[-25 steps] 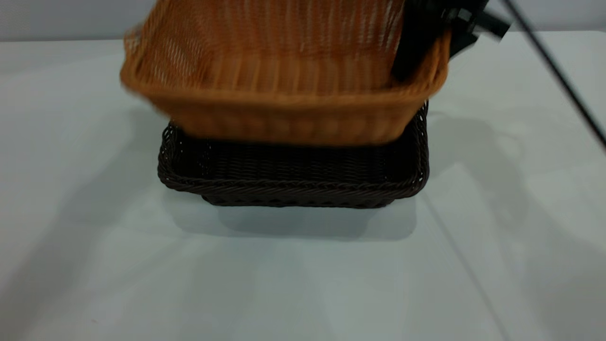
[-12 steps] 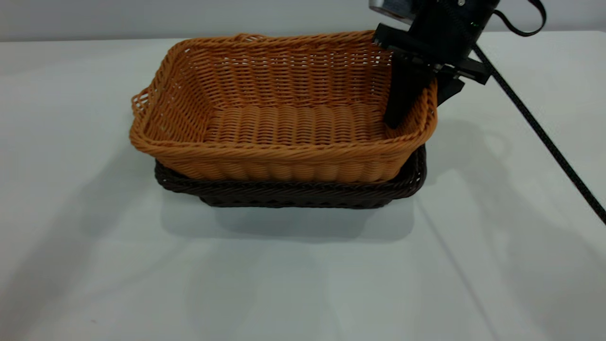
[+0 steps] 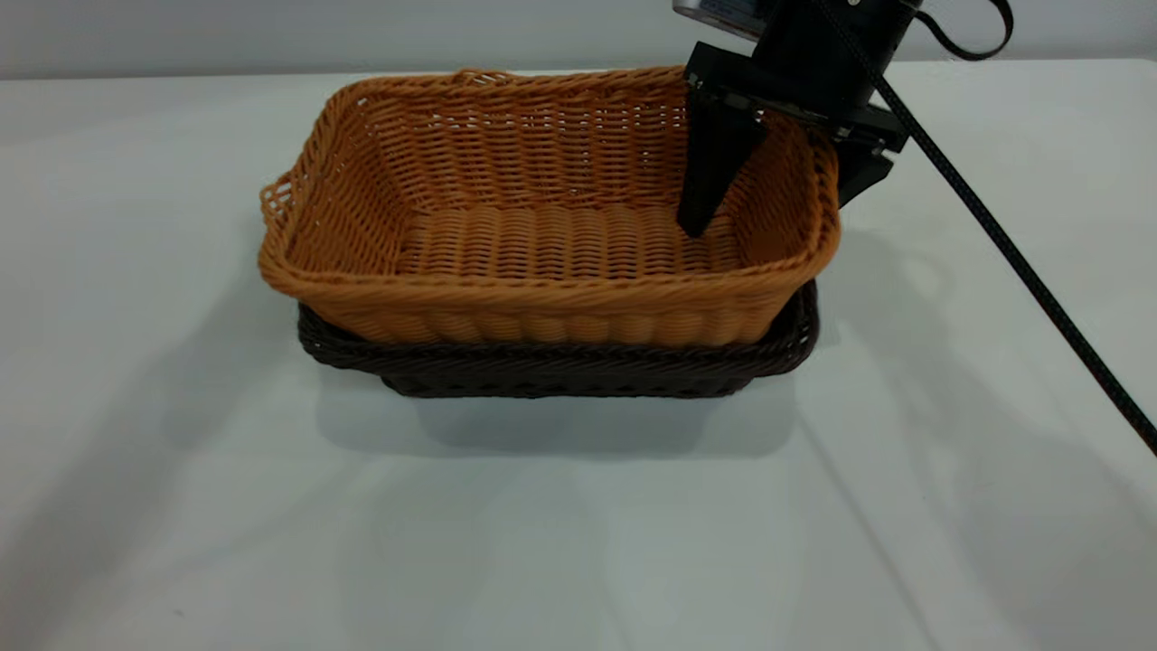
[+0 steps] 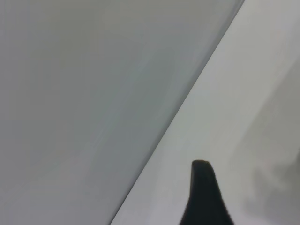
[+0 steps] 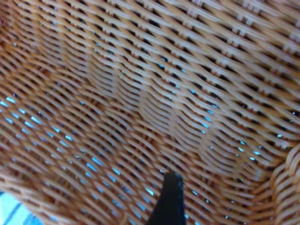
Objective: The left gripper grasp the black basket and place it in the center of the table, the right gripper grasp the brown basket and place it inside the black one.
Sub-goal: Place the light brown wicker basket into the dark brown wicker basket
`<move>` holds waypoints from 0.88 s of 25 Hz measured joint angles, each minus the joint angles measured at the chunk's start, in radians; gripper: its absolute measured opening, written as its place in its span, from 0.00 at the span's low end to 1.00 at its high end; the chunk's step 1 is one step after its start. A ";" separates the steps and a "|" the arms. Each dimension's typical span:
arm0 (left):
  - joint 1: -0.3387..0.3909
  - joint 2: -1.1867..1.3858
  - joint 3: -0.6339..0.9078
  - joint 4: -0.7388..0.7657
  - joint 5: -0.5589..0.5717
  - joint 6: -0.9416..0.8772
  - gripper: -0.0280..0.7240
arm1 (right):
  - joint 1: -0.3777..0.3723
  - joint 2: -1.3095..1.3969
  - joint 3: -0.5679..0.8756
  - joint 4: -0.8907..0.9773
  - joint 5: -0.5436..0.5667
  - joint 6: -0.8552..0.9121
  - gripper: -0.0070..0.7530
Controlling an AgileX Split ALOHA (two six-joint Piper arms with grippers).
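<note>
A: Looking from the near edge of the surface [image 3: 578, 542] first: the black basket [image 3: 560, 369] sits about mid-surface, long axis running 9 to 3 o'clock, and the brown basket [image 3: 551, 235] is nested in it on the same axis, rim standing proud of the dark rim.

B: And the right pincer [image 3: 777, 203]?

A: At the brown basket's 3 o'clock end. It straddles that end wall: one finger [image 3: 710, 172] hangs inside, clear of the wall, the other is outside behind the rim. So it is spread and holds nothing. The wrist view shows only weave and one fingertip.

B: So which way out?

A: I judge straight up; the wall lies between its fingers, so a sideways pull could drag it.

B: The left pincer [image 4: 206, 199]?

A: Off by the surface's edge, well away; I cannot tell its opening.
</note>
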 joint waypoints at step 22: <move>0.000 -0.194 0.001 -0.008 0.157 -0.048 0.63 | 0.000 -0.201 -0.145 -0.316 0.018 0.190 0.79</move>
